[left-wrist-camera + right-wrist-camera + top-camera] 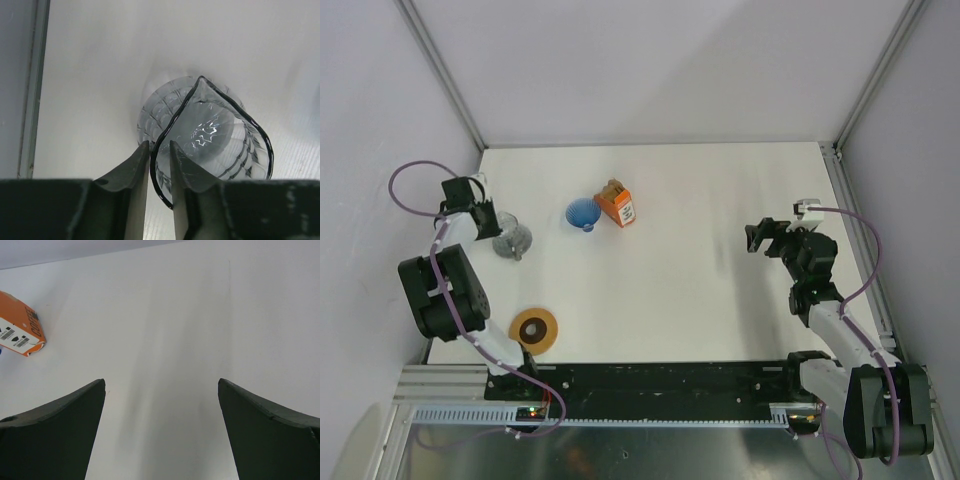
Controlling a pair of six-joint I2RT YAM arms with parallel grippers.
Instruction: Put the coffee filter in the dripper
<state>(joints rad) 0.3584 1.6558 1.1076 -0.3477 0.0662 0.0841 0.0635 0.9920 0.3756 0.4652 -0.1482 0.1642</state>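
Observation:
The blue ribbed dripper [582, 213] stands upright at the far middle-left of the table, empty. Right beside it lies a small orange box [619, 208] with tan-brown paper edges [611, 187] showing at its open far end; no loose coffee filter shows. My left gripper [500, 232] is closing on the rim of a clear glass carafe [513, 241], left of the dripper. In the left wrist view my left gripper [160, 144] has one finger inside the dark rim of the carafe [210, 130] and one outside. My right gripper [757, 238] hangs open and empty over bare table, as the right wrist view [161, 382] shows.
An orange-tan ring [534, 328] with a dark centre lies at the near left by the left arm's base. The orange box also shows at the left edge of the right wrist view [20, 331]. White walls and metal frame posts bound the table.

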